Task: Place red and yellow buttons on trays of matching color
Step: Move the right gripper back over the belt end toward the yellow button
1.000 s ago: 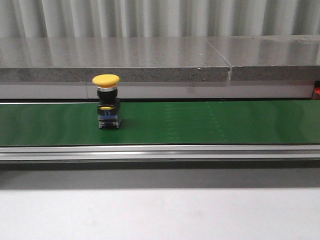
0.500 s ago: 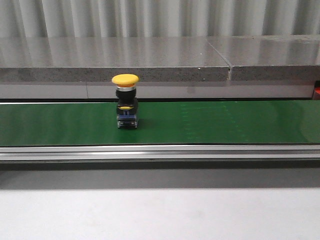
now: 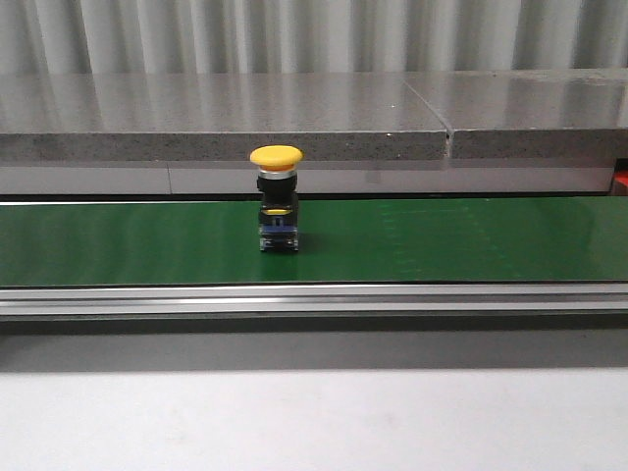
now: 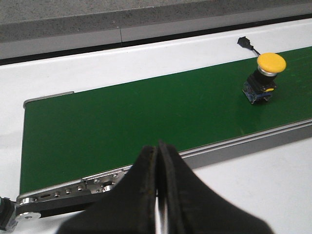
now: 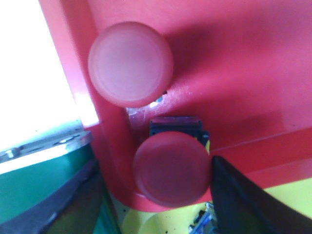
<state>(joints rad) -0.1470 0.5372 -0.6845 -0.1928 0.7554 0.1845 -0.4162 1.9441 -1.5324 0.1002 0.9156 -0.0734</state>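
**Yellow button upright on the belt; 2 red buttons sit in the red tray**

The grey stone ledge (image 3: 226, 123) runs across the whole back of the front view, with a seam right of centre. Below it the green conveyor belt (image 3: 471, 240) spans the frame from side to side, edged in front by a silver rail (image 3: 314, 299); the white table (image 3: 314, 422) fills the foreground. In the left wrist view the same belt (image 4: 122, 117) shows its rounded end and roller bracket.

The red tray (image 5: 234, 73) fills most of the right wrist view, close under the camera, with a yellow surface (image 5: 273, 200) showing past its edge; I cannot tell from this view whether that is the yellow tray.

The left gripper (image 4: 158, 195) hangs over the near rail with its 2 dark fingers pressed together and nothing between them. The right gripper (image 5: 153, 195) has its fingers spread wide, one on either side of the nearer red button, not visibly touching it.

2 red buttons (image 5: 130, 63) (image 5: 171, 168) lie in the red tray, just beside each other, caps toward the camera.

The yellow button (image 3: 277, 198) stands upright on the belt, a little left of centre in the front view, yellow cap on top of a black body. The left wrist view shows it (image 4: 265, 75) well apart from the left gripper.

A small black plug (image 4: 246, 44) lies on the white surface beyond the belt.
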